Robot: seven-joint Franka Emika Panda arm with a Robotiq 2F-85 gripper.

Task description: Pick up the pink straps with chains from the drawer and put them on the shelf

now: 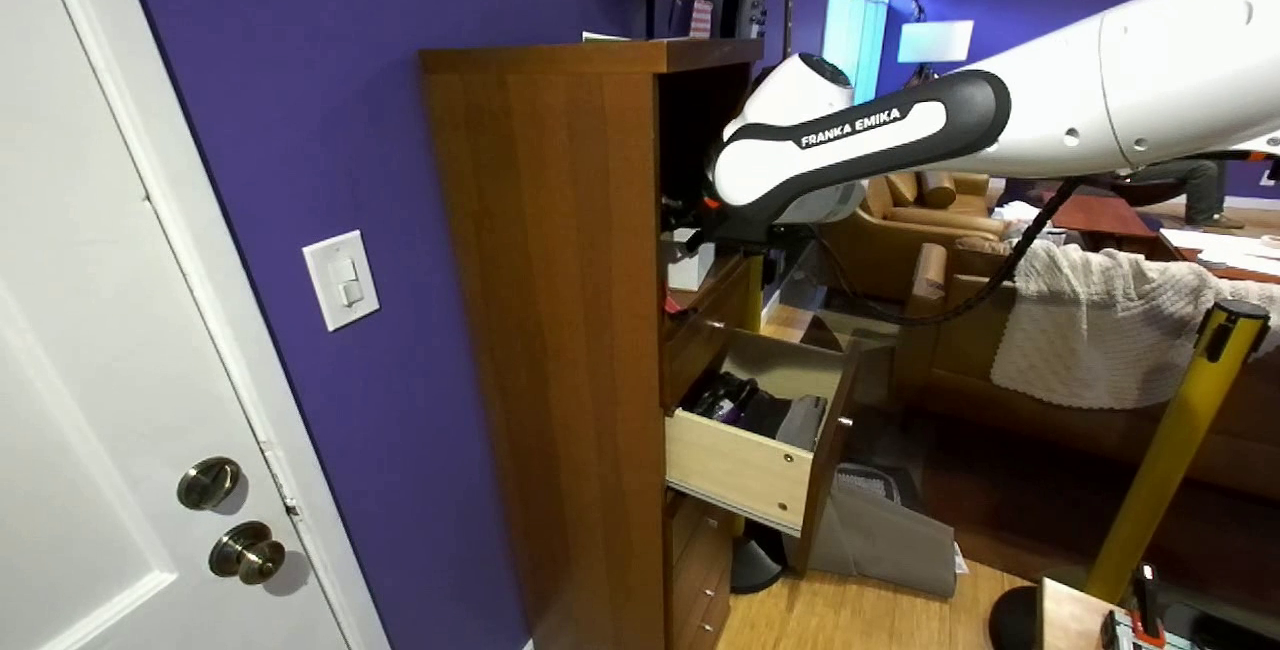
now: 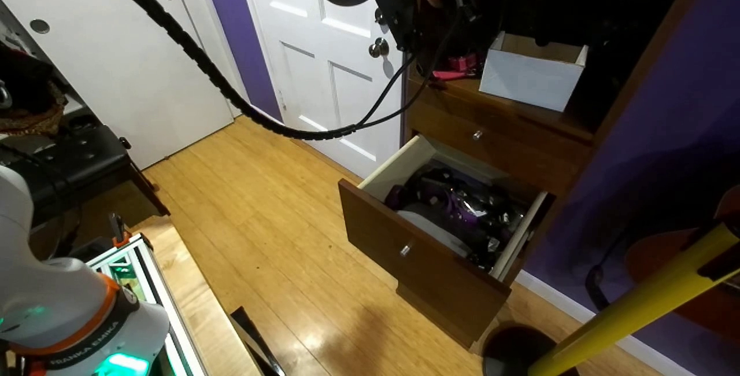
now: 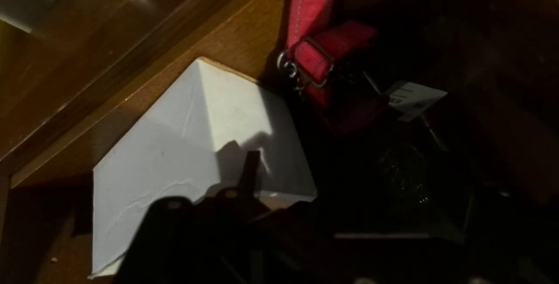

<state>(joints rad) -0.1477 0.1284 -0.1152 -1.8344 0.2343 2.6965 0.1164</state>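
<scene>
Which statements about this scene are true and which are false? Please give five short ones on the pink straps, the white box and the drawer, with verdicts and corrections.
1. Pink straps lie on the shelf, beside a white box. True.
2. Purple things show inside the pulled-out drawer. True.
3. The white box sits inside the pulled-out drawer. False: it stands on the shelf.
4. In the wrist view, a printed tag shows near the straps. True.
5. The pulled-out drawer is higher than the shelf. False: it is lower.
</scene>
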